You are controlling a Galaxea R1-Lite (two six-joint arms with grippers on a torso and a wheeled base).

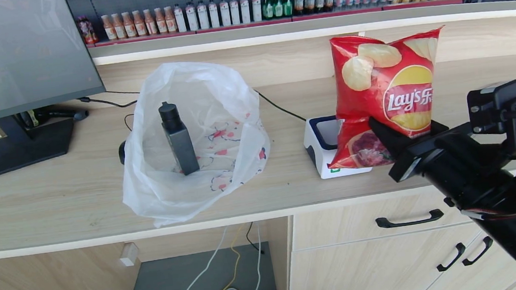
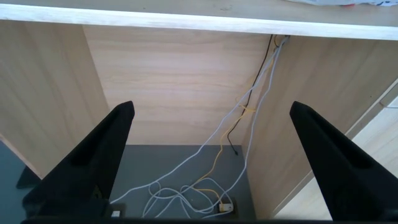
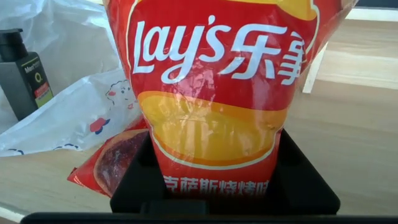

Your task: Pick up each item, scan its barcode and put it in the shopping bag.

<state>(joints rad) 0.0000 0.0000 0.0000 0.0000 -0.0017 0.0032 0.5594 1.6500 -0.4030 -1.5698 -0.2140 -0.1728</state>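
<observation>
A red bag of chips [image 1: 388,94] is held upright over the white barcode scanner [image 1: 322,150], with my right gripper [image 1: 401,133] shut on its lower part. Up close, the chip bag [image 3: 217,93] sits between the black fingers [image 3: 134,180]. The white plastic shopping bag [image 1: 191,137] lies open on the counter to the left, with a dark grey bottle [image 1: 178,138] standing inside it; the bottle [image 3: 22,74] and shopping bag [image 3: 74,112] also show beside the chips. My left gripper [image 2: 211,155] hangs open below the counter, facing the cable nook, holding nothing.
A monitor [image 1: 12,50] on a black stand occupies the counter's left end. Cables [image 1: 278,107] run across the counter behind the bag and scanner. Drawers with black handles [image 1: 409,219] lie under the right side. Loose cables [image 2: 205,186] lie on the floor under the counter.
</observation>
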